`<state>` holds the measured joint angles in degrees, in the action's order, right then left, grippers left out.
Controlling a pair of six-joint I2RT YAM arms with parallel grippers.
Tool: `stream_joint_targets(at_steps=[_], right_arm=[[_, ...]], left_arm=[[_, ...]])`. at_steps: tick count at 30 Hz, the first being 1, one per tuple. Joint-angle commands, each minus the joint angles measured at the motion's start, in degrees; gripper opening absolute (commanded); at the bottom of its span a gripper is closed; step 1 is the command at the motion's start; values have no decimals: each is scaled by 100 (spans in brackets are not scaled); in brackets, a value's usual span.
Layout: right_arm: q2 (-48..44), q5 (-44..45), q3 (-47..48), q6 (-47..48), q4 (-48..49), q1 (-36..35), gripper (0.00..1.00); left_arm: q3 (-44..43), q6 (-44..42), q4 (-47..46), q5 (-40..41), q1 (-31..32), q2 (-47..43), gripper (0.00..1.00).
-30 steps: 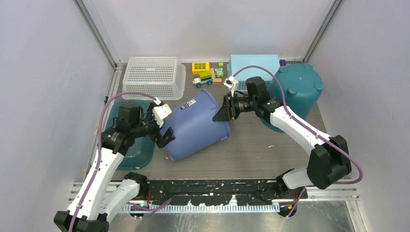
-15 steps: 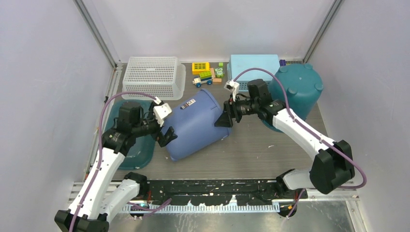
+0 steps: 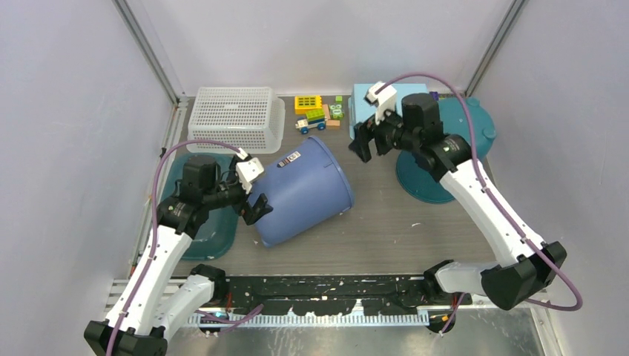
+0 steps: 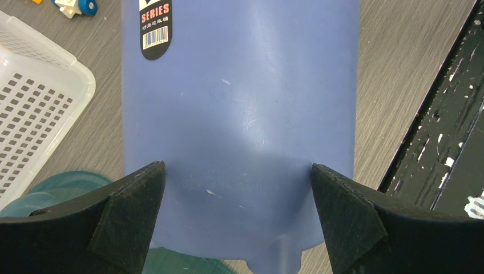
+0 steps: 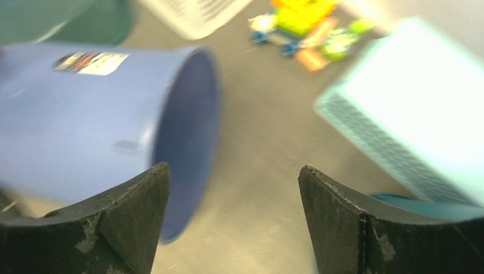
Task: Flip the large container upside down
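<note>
The large container (image 3: pixel 304 193) is a blue bucket lying on its side in the middle of the table, mouth toward the right. My left gripper (image 3: pixel 255 202) is open at the bucket's closed bottom end. In the left wrist view its fingertips (image 4: pixel 142 188) flank the blue wall (image 4: pixel 240 114), which is wider than the gap; contact I cannot tell. My right gripper (image 3: pixel 362 146) hangs open above the table behind the bucket's mouth, apart from it. The blurred right wrist view shows the bucket (image 5: pixel 85 114) to the left of the empty right gripper (image 5: pixel 234 171).
A white mesh basket (image 3: pixel 236 116) stands at the back left, toy blocks (image 3: pixel 317 111) at the back middle and a light blue box (image 3: pixel 386 100) beside them. A teal bucket (image 3: pixel 463 133) sits at the back right. A teal basin (image 3: pixel 211 230) lies under my left arm.
My right gripper has opened, let go of the blue bucket's rim and pulled up and back toward the light blue box. The bucket and my left arm have barely moved.
</note>
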<state>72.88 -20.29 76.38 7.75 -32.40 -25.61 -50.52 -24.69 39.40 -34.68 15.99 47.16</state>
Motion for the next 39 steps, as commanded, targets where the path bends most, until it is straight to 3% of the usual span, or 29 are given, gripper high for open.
stream_joint_targets(at_steps=[1, 3, 7, 17, 23, 29, 35, 39], right_arm=[[178, 2947, 890, 719, 168, 121, 87], [495, 3434, 1157, 865, 317, 339, 87], [1180, 3614, 1668, 756, 330, 919, 87], [1984, 3709, 1679, 822, 187, 1814, 86], [1444, 3389, 950, 860, -114, 2190, 84], [921, 3491, 370, 1210, 192, 2303, 84], [431, 2059, 1229, 579, -321, 2276, 84], [-12, 1344, 1664, 91, -629, 1741, 82]], left_arm=[[78, -10, 243, -195, -26, 100, 100], [72, -22, 248, -193, -26, 101, 100], [54, -20, 266, -197, -26, 110, 100], [25, -13, 305, -251, -26, 85, 100], [34, -19, 292, -282, -26, 74, 100], [-9, -21, 296, -319, -25, 170, 100], [-46, 1, 301, -271, -21, 200, 100], [-36, 9, 308, -245, -26, 206, 100]])
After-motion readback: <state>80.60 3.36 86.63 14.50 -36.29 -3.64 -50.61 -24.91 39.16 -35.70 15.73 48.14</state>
